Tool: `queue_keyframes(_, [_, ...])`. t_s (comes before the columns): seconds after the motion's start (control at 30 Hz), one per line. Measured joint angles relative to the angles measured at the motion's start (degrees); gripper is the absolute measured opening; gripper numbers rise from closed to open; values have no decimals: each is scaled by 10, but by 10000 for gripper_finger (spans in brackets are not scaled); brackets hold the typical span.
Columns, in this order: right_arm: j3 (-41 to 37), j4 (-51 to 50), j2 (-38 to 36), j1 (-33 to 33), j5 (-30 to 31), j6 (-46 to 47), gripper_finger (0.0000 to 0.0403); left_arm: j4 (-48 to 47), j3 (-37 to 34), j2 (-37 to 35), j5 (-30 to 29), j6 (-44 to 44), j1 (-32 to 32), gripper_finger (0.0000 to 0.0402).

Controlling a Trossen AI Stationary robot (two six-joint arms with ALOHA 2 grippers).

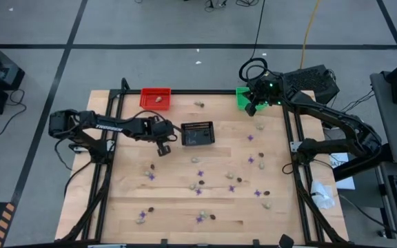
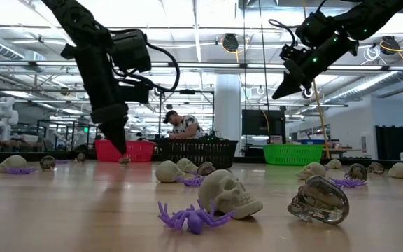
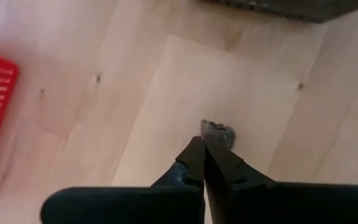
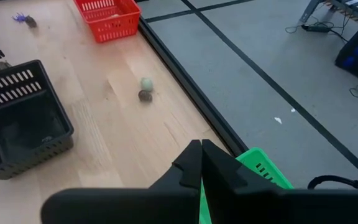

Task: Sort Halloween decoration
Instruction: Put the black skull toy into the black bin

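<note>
1. Left gripper (image 1: 163,147) pinched closed, tip down at a dark trinket (image 3: 218,133) on the surface (image 1: 185,207), beside black basket (image 1: 198,133).
2. Right gripper (image 1: 251,107) closed, empty, raised over green basket (image 1: 242,96).
3. Red basket (image 1: 155,98) holding a pale lump (image 1: 160,99).

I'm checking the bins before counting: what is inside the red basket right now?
In the high view the red basket holds one small pale piece. In the low view its wall hides the floor, so anything smaller inside cannot be ruled out.
</note>
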Motion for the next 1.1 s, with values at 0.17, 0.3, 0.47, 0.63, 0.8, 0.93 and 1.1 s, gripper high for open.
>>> queue_keyframes(0.17, [0, 0, 0, 0, 0, -3, 0, 17, 0, 0, 11, -1, 6, 0])
queue_keyframes(0.3, [-7, 3, 0, 0, 0, -3, 0, 21, 0, 2, 22, -1, 12, 0])
queue_keyframes(0.47, [-22, 9, 0, 0, 0, -3, 0, 27, 0, 17, 23, -1, 18, 0])
queue_keyframes(0.63, [-25, 9, 0, 0, 1, -3, 0, 36, 0, 31, 23, 1, 26, 0])
queue_keyframes(0.8, [-25, 10, 0, 0, 2, -3, 0, 34, 0, 31, 21, 3, 29, 0])
queue_keyframes(0.93, [-25, 10, 0, 0, 2, -3, 0, 25, 0, 22, 20, 4, 29, 0])
queue_keyframes(1.1, [-25, 9, 0, 0, 2, -3, 0, 14, 0, -27, 59, 4, 18, 0])
